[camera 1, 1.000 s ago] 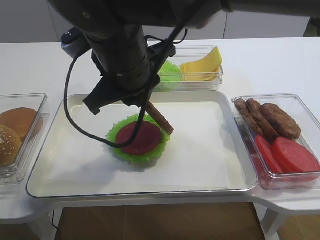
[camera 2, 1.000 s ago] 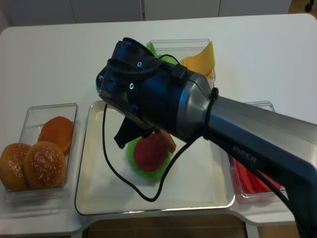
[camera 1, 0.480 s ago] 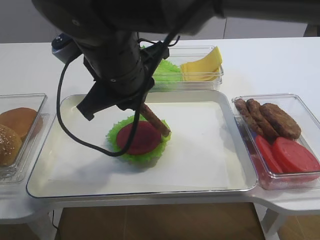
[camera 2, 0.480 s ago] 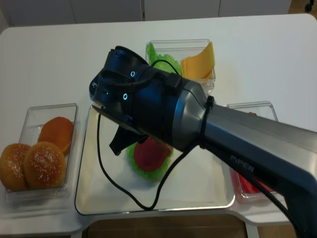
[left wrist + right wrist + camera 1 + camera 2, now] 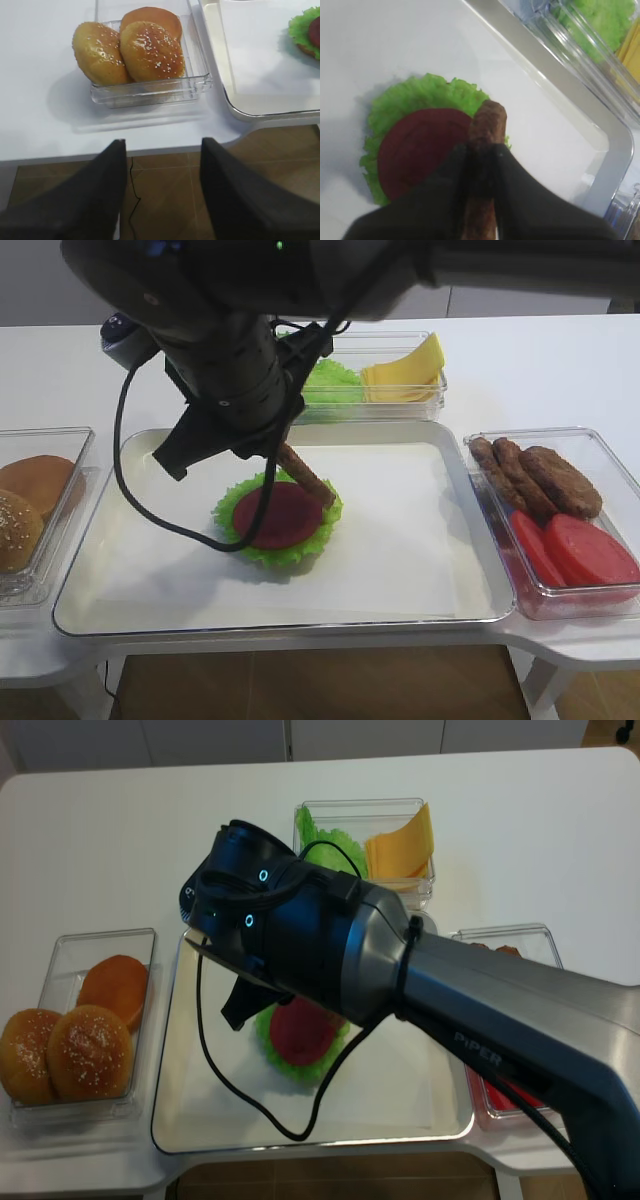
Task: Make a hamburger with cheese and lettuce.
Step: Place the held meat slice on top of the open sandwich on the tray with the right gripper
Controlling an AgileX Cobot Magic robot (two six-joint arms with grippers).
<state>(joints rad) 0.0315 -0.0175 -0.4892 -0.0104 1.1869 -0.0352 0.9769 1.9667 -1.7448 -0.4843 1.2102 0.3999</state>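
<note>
The hamburger [image 5: 278,519] lies on the tray as a frilly green leaf rim with a red tomato disc on top, also in the right wrist view [image 5: 415,145]. My right gripper [image 5: 480,155] is shut on a brown patty [image 5: 487,120], held on edge and slanting down to the stack's right rim [image 5: 308,478]. Whether it touches, I cannot tell. Cheese [image 5: 405,375] and spare lettuce [image 5: 330,385] sit in the bin behind the tray. My left gripper [image 5: 162,142] stands open with nothing in it, off the table's front edge near the buns.
Sesame buns [image 5: 150,50] fill a clear bin left of the tray [image 5: 430,570]. At the right, a bin [image 5: 612,465] holds brown patties [image 5: 545,480] and tomato slices [image 5: 585,552]. The right arm's bulk [image 5: 330,935] hangs over the tray's back left.
The right arm has shifted a little to the left with the patty, whose lower end now sits closer to the stack's rim. The stack itself has not moved.
</note>
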